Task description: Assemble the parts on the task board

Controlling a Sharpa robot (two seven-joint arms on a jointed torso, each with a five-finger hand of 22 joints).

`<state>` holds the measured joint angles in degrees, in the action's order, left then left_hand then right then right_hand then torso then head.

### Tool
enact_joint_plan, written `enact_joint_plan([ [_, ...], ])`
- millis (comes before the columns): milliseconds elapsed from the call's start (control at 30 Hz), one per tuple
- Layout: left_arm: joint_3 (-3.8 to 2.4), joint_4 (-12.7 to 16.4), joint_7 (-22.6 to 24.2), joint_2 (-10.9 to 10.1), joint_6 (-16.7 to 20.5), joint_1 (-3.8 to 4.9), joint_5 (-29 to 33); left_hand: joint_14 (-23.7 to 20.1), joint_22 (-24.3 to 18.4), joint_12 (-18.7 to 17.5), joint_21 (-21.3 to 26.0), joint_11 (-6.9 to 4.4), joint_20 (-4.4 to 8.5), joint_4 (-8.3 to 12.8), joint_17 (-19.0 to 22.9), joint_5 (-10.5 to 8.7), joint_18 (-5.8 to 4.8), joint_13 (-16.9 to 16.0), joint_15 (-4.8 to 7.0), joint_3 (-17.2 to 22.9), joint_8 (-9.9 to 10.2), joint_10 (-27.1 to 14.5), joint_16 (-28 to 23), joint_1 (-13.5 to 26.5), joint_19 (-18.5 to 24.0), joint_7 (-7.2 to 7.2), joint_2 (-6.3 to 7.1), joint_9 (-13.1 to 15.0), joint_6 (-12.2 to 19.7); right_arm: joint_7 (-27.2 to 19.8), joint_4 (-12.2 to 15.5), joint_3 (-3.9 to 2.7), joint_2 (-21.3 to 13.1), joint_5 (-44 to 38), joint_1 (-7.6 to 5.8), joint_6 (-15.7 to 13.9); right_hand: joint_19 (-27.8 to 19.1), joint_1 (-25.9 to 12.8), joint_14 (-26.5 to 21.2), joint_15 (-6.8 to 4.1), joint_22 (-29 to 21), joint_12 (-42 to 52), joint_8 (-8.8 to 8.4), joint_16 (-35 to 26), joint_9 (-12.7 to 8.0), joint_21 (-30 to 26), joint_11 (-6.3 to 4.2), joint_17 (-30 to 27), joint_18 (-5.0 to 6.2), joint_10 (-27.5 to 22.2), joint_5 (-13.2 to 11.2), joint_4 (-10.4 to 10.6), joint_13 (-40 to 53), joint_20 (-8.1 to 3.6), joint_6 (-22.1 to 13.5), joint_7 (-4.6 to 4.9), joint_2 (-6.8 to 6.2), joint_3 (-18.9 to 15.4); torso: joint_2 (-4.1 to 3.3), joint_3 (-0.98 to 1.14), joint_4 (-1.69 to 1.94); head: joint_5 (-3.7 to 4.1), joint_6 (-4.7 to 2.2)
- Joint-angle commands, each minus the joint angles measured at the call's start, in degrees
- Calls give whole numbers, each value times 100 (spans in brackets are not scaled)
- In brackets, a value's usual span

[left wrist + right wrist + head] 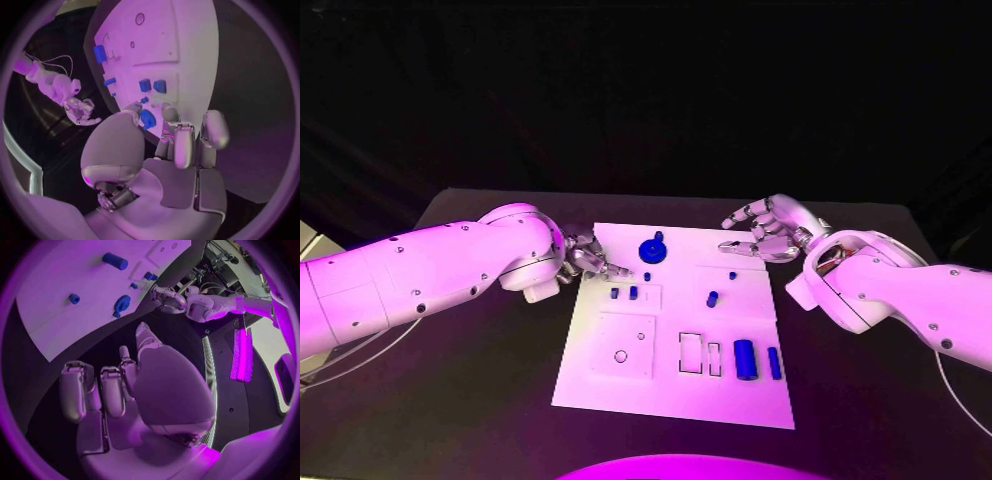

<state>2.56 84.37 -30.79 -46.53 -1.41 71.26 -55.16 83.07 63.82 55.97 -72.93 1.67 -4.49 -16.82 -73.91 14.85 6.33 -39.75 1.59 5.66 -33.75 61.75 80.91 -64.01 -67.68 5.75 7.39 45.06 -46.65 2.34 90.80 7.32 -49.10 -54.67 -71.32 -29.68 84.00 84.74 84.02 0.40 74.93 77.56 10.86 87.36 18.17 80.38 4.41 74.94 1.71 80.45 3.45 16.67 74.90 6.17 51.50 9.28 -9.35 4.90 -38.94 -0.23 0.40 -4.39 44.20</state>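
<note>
A white task board (pixel 733 385) lies in the middle of a black table (pixel 473 400), seen from above. Two white robot arms reach in from either side toward the board's far end.

The left hand (pixel 584 254) hovers at the board's far left edge, its fingers (pixel 606 266) partly curled above the white surface; they hold nothing. Just past them sit two small blue blocks (pixel 623 293), side by side.

The right hand (pixel 764 232) hovers at the board's far right corner, fingers spread apart and empty, over the black table beside the edge.

Between the two hands, near the far edge, stands a round blue gear-like part (pixel 653 248) with a short stub. A small blue peg (pixel 713 298) stands near the middle of the board. At the near right lie a thick blue cylinder (pixel 744 359) and, just beside it, a thinner blue pin (pixel 773 362), next to two rectangular outlined slots (pixel 700 354).
</note>
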Motion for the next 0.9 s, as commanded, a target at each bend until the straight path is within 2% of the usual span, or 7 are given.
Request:
enact_joint_plan([
  [33, -13, 49, 903, -39, 753, 5, 456, -483, -886, -269, 723, 174, -130, 5, 652, 81, 213, 311, -150, -4, 173, -493, -533, -384, 818, 192, -69, -212, 338, -106, 2, 0, -7, -29, 5, -31, 135, -74, 417, -21, 928, -44, 25, -48, -2, -57, 7, 866, 67, -54, 3, -10, 590, -3, -28, -2, 2, -36, -2, 0, -4, -1, -25],
  [67, -15, 61, 1057, -50, 838, 6, 475, -929, -1476, -394, 1231, 232, -193, 3, 1253, 110, 335, 410, -210, 70, 261, -738, -973, -612, 1365, 240, -84, -334, 445, -109, 2, 0, -9, -27, 5, -36, 124, -74, 413, -21, 914, -59, 27, -55, -1, -82, 6, 852, 72, -66, 3, -12, 579, -4, -26, -2, 5, -35, -2, 0, -4, -1, -25],
  [100, -17, 77, 1182, -63, 901, 6, 486, -1091, -1667, -470, 1430, 235, -221, 1, 1457, 117, 381, 492, -220, 102, 304, -868, -1122, -726, 1517, 225, -68, -428, 479, -112, 3, 0, -12, -25, 5, -39, 111, -72, 407, -22, 897, -70, 31, -65, -1, -113, 5, 836, 79, -74, 4, -15, 571, -4, -24, -3, 9, -33, -8, 1, -5, 0, -31],
  [300, -22, 141, 1370, -118, 734, 6, 417, -1094, -1779, -484, 1611, 255, -261, 0, 1583, 105, 391, 753, -242, 434, 303, -823, -1091, -1271, 1409, 267, -10, -787, 207, -119, 9, 0, -23, -19, 6, -42, 106, -66, 402, -24, 889, -83, 36, -75, -1, -127, 3, 821, 82, -83, 4, -20, 560, -6, -23, -5, 14, -30, -8, -1, -2, 12, -6],
  [367, -22, 150, 1292, -136, 638, 5, 364, -605, -1154, -461, 1092, 137, -190, -14, 998, 95, 256, 876, -141, 570, 315, -527, -592, -1155, 753, 145, -25, -1009, -113, -119, 14, 0, -27, -19, 6, -40, 106, -66, 402, -24, 889, -83, 36, -75, -1, -127, 3, 821, 82, -83, 4, -20, 560, -6, -23, -5, 14, -30, -7, 0, -2, 11, -6],
  [667, -21, 193, 911, -272, 42, 3, 176, 125, 154, -405, 20, 17, -47, -4, -115, 73, -28, 1048, -7, 686, 451, 39, 191, -807, -380, 39, 73, -1418, -417, -106, 23, 0, -47, -19, 7, -23, 105, -62, 404, -25, 887, -83, 39, -74, 0, -130, 2, 825, 82, -83, 4, -22, 560, -7, -22, -6, 17, -27, -7, -4, -3, -1, -7],
  [900, -7, 299, 593, -308, -318, -3, -65, 382, 752, 92, -443, -49, 16, -12, -652, 49, -161, 552, 58, 547, 502, 512, 477, -427, -841, -29, 72, -1555, -600, -97, 24, 0, -55, -24, 14, -10, 105, -62, 404, -25, 887, -83, 39, -74, 0, -130, 2, 825, 82, -83, 4, -22, 560, -7, -22, -6, 17, -27, -6, -8, 2, -5, 2],
])
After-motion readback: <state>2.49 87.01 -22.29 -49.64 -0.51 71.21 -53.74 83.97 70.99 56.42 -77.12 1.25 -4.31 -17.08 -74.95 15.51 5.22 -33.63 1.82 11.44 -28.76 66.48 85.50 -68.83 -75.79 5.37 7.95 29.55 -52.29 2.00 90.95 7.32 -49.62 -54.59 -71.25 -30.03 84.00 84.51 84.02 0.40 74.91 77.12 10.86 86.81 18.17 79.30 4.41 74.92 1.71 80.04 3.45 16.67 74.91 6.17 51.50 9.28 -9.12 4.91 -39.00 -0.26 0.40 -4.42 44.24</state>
